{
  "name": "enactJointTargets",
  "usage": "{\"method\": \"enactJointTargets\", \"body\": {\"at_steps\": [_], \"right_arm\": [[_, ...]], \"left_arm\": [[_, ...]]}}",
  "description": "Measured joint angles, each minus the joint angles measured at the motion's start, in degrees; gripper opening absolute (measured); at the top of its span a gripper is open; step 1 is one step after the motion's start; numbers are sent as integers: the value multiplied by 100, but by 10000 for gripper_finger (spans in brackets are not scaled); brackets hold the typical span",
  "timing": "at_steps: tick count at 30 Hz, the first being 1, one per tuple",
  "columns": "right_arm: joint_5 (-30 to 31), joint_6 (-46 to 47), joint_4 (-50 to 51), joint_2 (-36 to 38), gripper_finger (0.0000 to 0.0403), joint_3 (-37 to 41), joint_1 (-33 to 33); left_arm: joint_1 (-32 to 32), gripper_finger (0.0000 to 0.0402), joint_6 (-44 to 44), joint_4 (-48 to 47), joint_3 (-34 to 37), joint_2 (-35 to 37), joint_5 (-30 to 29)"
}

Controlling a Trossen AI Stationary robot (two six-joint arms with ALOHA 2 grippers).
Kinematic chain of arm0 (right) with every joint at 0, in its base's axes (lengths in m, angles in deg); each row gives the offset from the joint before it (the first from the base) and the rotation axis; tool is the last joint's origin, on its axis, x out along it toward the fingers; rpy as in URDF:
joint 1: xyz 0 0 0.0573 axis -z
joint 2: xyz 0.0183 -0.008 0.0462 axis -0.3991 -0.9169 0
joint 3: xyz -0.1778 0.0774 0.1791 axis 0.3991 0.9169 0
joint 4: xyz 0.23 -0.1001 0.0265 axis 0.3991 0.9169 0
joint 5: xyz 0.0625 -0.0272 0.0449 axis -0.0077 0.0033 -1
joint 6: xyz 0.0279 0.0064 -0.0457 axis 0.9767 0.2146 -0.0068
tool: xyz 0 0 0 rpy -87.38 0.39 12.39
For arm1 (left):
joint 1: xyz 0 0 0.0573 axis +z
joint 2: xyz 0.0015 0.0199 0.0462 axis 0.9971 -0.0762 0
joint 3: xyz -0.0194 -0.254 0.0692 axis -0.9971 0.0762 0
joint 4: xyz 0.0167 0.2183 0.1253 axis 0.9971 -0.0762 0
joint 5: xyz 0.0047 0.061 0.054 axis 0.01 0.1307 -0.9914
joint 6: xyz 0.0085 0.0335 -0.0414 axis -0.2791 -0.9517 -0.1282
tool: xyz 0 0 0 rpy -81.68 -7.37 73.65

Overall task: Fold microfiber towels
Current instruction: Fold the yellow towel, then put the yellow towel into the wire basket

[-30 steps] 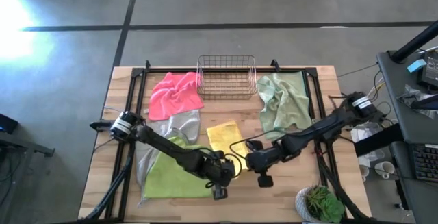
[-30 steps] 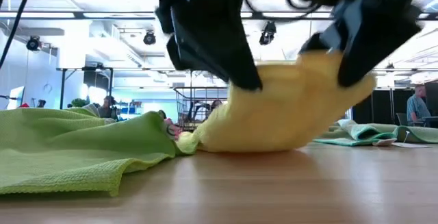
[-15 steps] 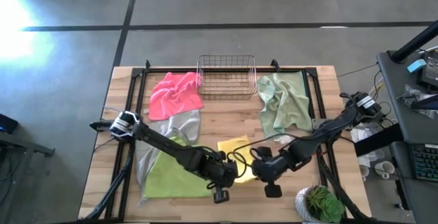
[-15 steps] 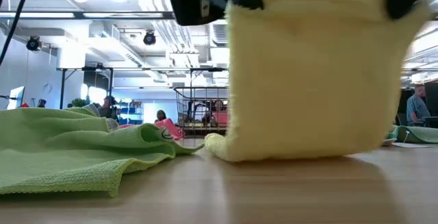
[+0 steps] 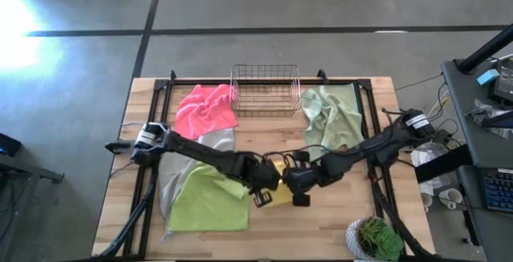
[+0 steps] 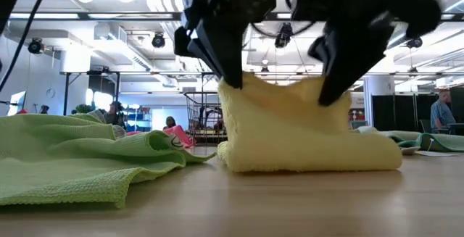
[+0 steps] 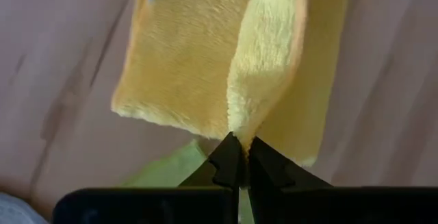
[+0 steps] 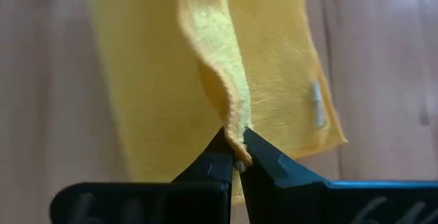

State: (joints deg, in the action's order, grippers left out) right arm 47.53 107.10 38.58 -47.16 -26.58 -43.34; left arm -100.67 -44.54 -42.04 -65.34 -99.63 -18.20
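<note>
A yellow microfiber towel (image 5: 278,183) is held partly up off the table (image 5: 337,230), well in front of the copper wire basket (image 5: 265,90). One edge is pinched by the left gripper (image 7: 238,157) and the right gripper (image 8: 235,154), both clamped tight on the pile (a soft, limp cloth, best taken at its corners). The held edge runs parallel to the basket's front, the rest draped below.

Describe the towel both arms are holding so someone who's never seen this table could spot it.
On the wooden table, look at the middle near the front edge. The yellow towel is partly lifted there, pinched by the left gripper and right gripper. It's the only yellow cloth, beside the flat lime green towel.
</note>
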Motion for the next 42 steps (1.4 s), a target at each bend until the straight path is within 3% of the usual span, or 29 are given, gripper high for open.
{"method": "enactJointTargets", "body": {"at_steps": [18,23,31,36,42], "right_arm": [[35,-103,-24,-144,12,48,300],[39,7,-18,-144,48,13,309],[68,-2,29,-119,125,13,446],[43,-139,252,121,154,9,575],[-96,-528,1188,736,164,14,537]], "left_arm": [[342,0,-5,136,424,-7,96],[347,24,-49,232,424,-7,-217],[404,101,-53,195,389,-9,-328],[523,133,-53,142,353,98,33],[306,136,-55,145,346,503,270]]}}
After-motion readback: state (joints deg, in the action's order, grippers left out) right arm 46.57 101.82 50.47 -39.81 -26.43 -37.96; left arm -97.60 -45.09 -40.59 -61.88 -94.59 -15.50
